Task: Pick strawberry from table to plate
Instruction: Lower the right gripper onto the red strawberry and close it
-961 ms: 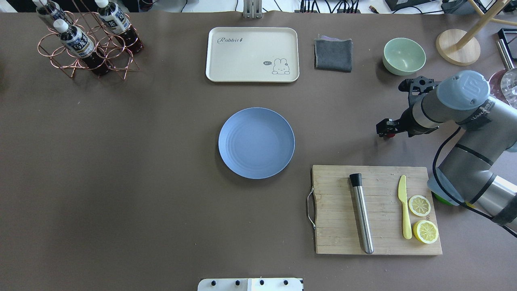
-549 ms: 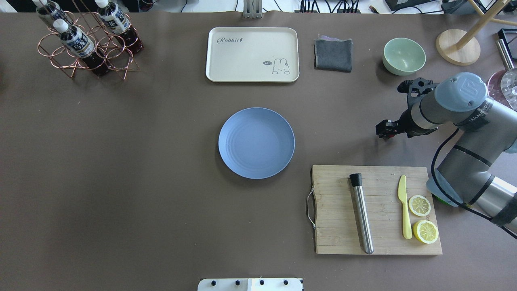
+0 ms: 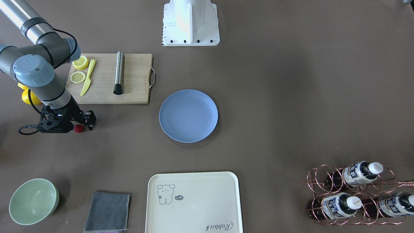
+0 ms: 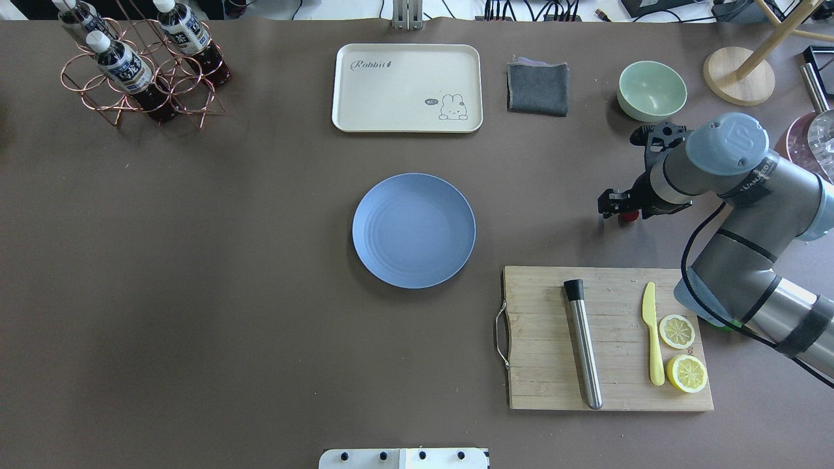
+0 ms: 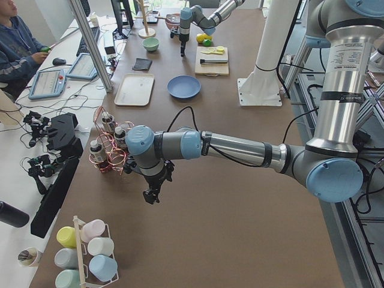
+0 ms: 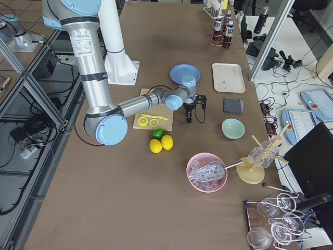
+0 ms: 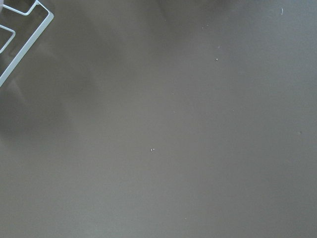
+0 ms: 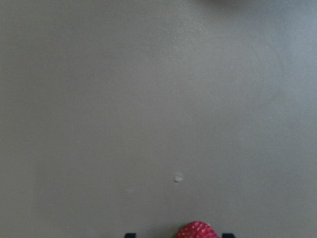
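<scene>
— Strawberry (image 4: 627, 217) whereabouts?

— Far right of the table (image 4: 195, 293) in the overhead view, a little beyond the board's (image 4: 606, 339) far edge. Between the fingers (image 8: 129, 235) of the right gripper (image 4: 619, 210). Seemingly resting on the matte brown surface rather than lifted; no certainty there.

— Pinched yet?

— Not by the look of it. Spread wider than the berry: a clear gap to one finger in the wrist view, almost none to the other. Off-centre, then, toward one pad.

— Left gripper (image 5: 152, 195)?

— Well away over the table's left end, shown only by the side camera. Spread or pressed together: cannot tell. No use here anyway, with the right arm already on the spot.

— Long axis?

— Hardly any to speak of from above. Tiny, roundish, dark red, bumpy and slightly glossy, rounded end poking forward in the wrist view. Likely to skid or roll against the nearer pad on closing.

— And then?

— Squeeze, lift, carry left and a touch nearer to the plate (image 4: 414, 230). Round, pale blue, smooth with faint rings and a shallow rim. Well apart from the berry, only bare table between.
</scene>
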Controlling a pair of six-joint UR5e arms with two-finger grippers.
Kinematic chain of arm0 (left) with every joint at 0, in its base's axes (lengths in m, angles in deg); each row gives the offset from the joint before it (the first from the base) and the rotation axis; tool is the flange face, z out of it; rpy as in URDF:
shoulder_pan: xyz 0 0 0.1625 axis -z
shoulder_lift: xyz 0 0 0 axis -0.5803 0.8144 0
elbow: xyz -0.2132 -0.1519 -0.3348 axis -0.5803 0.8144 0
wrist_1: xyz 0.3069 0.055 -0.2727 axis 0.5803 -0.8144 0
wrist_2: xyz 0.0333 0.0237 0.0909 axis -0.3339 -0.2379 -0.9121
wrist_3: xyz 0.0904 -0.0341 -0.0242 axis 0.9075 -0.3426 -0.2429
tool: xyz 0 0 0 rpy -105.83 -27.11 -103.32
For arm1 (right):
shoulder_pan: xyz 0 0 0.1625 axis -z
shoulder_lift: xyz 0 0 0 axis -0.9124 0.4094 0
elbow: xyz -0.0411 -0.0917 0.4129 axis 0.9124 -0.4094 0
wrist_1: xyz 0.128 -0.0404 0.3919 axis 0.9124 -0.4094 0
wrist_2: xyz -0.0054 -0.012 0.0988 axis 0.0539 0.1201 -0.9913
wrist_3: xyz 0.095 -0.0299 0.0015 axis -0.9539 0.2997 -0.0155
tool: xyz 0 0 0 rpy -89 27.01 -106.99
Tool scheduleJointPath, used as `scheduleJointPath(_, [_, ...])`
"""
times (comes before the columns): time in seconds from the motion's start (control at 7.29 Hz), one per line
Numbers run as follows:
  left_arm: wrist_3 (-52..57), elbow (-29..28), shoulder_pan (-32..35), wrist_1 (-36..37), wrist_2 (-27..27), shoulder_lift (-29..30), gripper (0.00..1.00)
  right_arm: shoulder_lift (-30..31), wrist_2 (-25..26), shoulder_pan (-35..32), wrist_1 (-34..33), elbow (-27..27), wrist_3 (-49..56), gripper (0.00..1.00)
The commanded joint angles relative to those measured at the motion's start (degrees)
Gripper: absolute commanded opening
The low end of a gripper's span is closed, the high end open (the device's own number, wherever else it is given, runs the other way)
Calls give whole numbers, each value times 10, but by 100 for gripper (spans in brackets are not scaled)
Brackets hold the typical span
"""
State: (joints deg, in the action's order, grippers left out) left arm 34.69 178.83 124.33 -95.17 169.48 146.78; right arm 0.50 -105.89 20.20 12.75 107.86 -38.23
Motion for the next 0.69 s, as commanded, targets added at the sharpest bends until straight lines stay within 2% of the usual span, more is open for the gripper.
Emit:
scheduleJointPath(0.0, [0,1,0,0,0,0,99,18,7,-2,0,7,-1,10])
scheduleJointPath(0.14, [0,1,0,0,0,0,99,21,6,-2,-1,17,-2,0])
scheduleJointPath(0.27, [0,1,0,0,1,0,99,14,4,-1,-10,33,-4,0])
scheduleJointPath(0.55, [1,4,0,-1,1,-10,99,-28,1,-3,-30,42,-84,0])
